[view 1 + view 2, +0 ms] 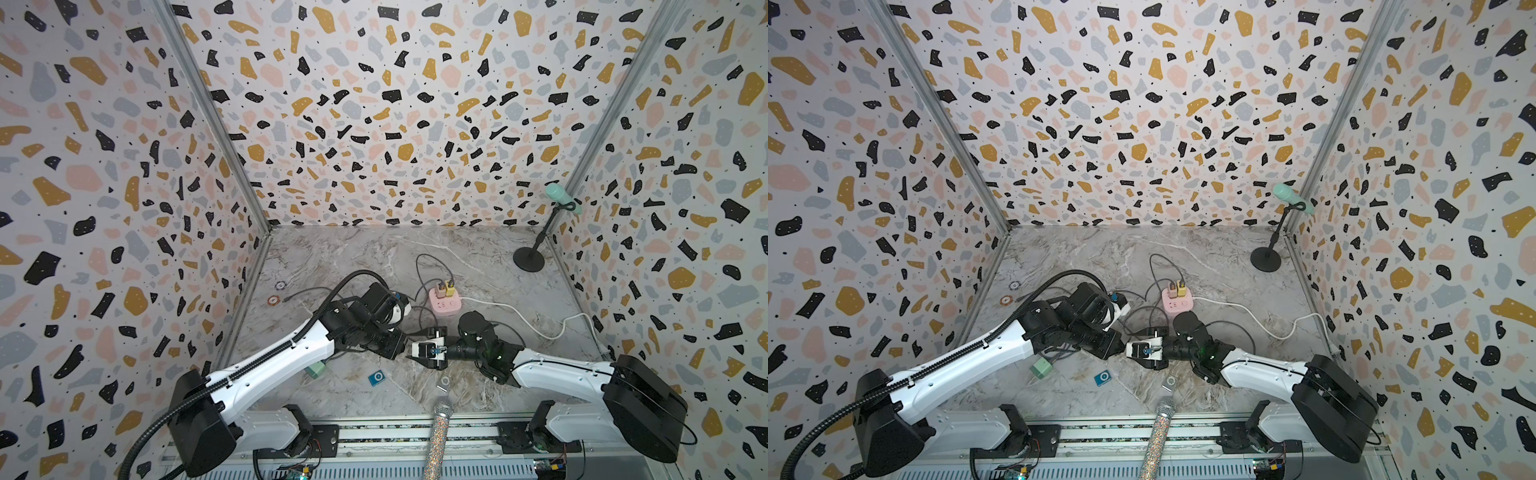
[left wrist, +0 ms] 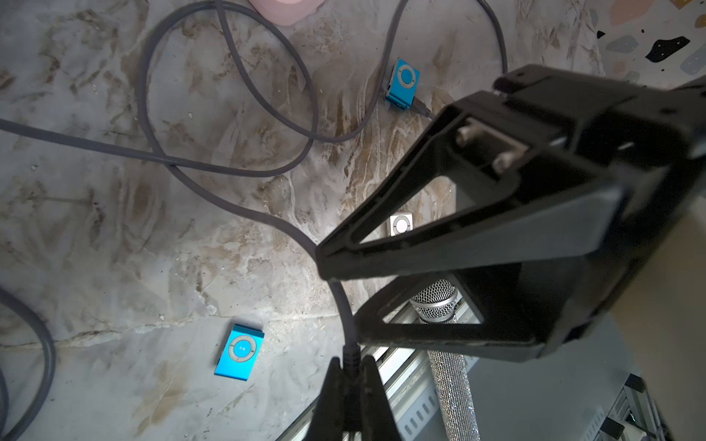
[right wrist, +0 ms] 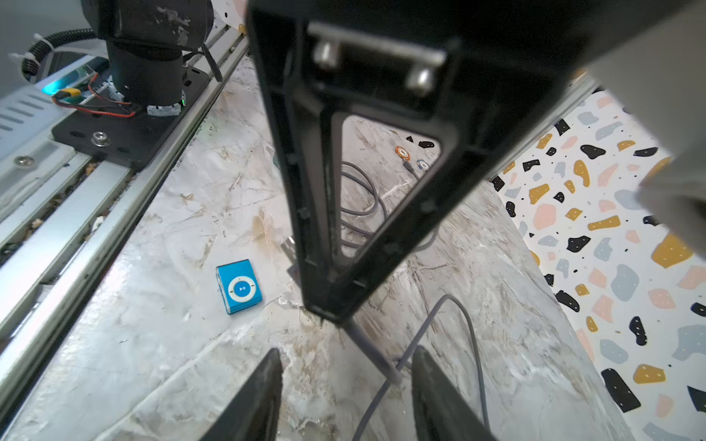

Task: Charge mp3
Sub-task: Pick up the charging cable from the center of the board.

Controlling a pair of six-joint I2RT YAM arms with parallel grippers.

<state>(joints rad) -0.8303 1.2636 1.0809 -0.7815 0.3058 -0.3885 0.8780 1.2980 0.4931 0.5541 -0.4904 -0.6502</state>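
Through the left wrist camera, your left gripper [image 2: 350, 362] is pinched tight on the grey cable [image 2: 345, 317], right where the cable thickens. The blue player [image 2: 240, 352] lies flat on the marble table [image 2: 95, 248] near that gripper, apart from it and touched by nothing. Your right gripper [image 2: 342, 294] faces it, with one black finger on each side of the cable just past your left fingertips. A second blue player [image 2: 404, 82] lies farther off with a cable plugged into it. A silver player [image 2: 401, 224] shows through the frame of a right finger.

Through the right wrist camera, your right fingers stand clearly apart. The cable runs between them and neither finger presses on it. The blue player [image 3: 239, 286] lies beside the tip of your left gripper, clear of both tools.

In both top views the two grippers meet tip to tip just below the centre of the frame. The blue player [image 1: 377, 378] sits a little lower, between the two arms, and the silver player [image 1: 444, 383] lies to its right. Above the grippers stands a pink power strip [image 1: 444, 302]. A green block [image 1: 316, 369] sits beside your left arm. A glittery microphone [image 1: 438, 432] lies across the bottom edge.
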